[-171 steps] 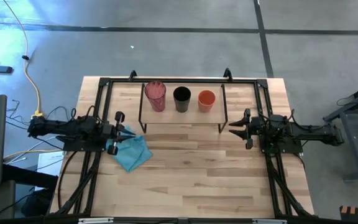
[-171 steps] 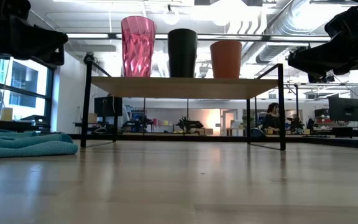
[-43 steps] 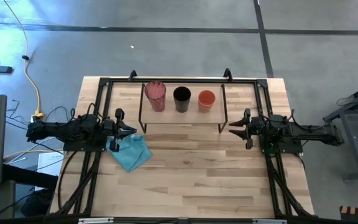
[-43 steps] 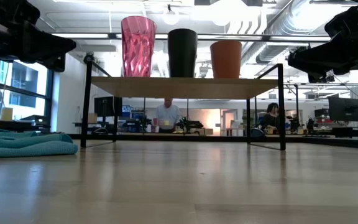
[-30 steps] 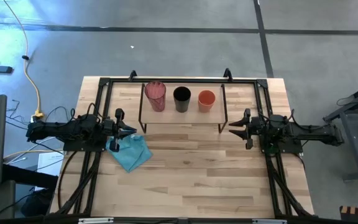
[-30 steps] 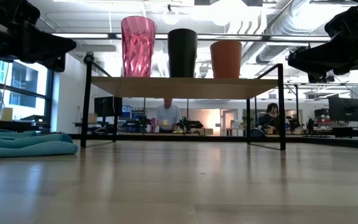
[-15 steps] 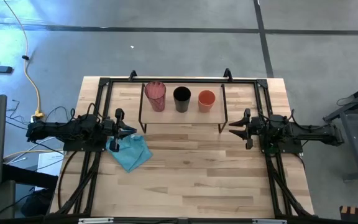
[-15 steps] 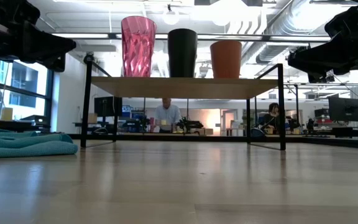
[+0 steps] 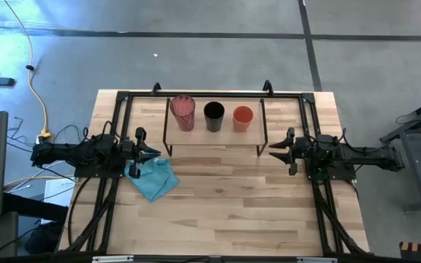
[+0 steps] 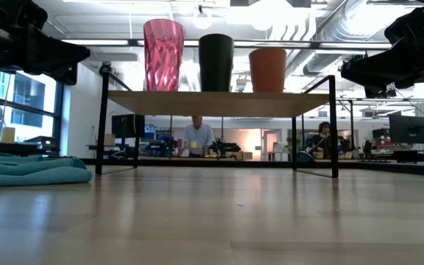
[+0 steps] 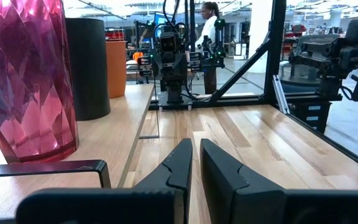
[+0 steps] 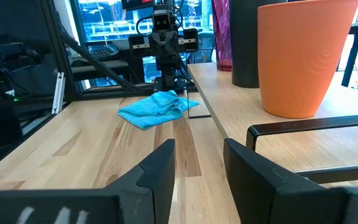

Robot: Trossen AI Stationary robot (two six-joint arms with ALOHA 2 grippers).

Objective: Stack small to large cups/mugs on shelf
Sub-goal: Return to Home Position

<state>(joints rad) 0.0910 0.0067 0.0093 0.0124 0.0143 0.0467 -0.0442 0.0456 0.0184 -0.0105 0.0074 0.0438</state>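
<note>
Shelf [image 9: 214,139] stands at the table's [image 9: 225,212] far edge, between the two arms. On its top, in one row and apart from each other: pink tumbler [image 9: 183,112] nearest the left end, black cup [image 9: 213,115] in the middle, orange cup [image 9: 243,117] short of the right end. Left gripper [image 9: 154,153] hangs just beside the shelf's left front leg, over the teal cloth [image 9: 154,179], fingers nearly pressed together and empty. Right gripper [image 9: 272,153] hangs near the right front leg, fingers parted, empty. Broad bare tabletop lies in front of the shelf.
</note>
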